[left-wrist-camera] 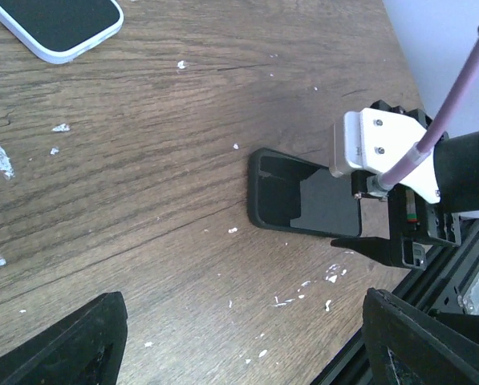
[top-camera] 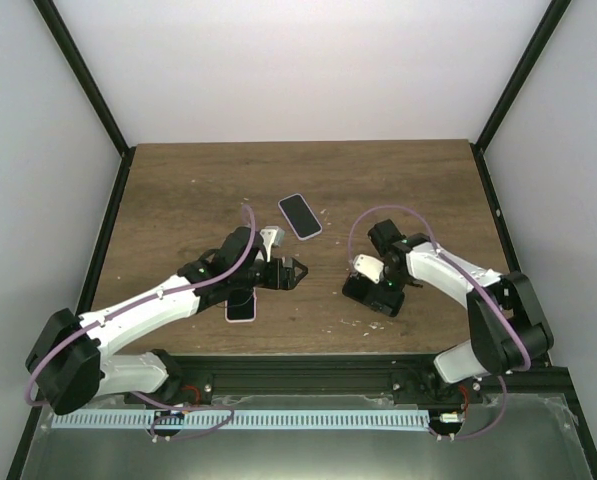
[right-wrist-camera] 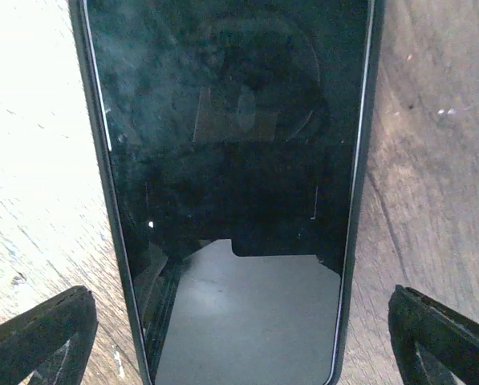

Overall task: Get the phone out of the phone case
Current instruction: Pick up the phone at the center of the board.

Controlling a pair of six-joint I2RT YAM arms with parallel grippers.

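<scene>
Released wide at right pincer (right-wrist-camera: 239, 337), straddling black phone case (right-wrist-camera: 231, 160) flat on counter (right-wrist-camera: 432, 160); released likewise at left pincer (left-wrist-camera: 247, 345), phone (left-wrist-camera: 58, 24) ahead to its left.

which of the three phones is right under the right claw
The all-black glossy phone, lying between the fingers of the right claw. The pale-rimmed mid-table phone and pale-rimmed phone by the left arm lie further left.

**Top external view:** fixed above and behind the arm bases, looking down over the whole worktop (top-camera: 178, 190). **Left wrist view:** low and oblique, facing across the wood toward the phone case (left-wrist-camera: 303, 204) and the right arm (left-wrist-camera: 464, 168). **Right wrist view:** very close, looking almost straight down on the same phone case, which fills most of the frame.
</scene>
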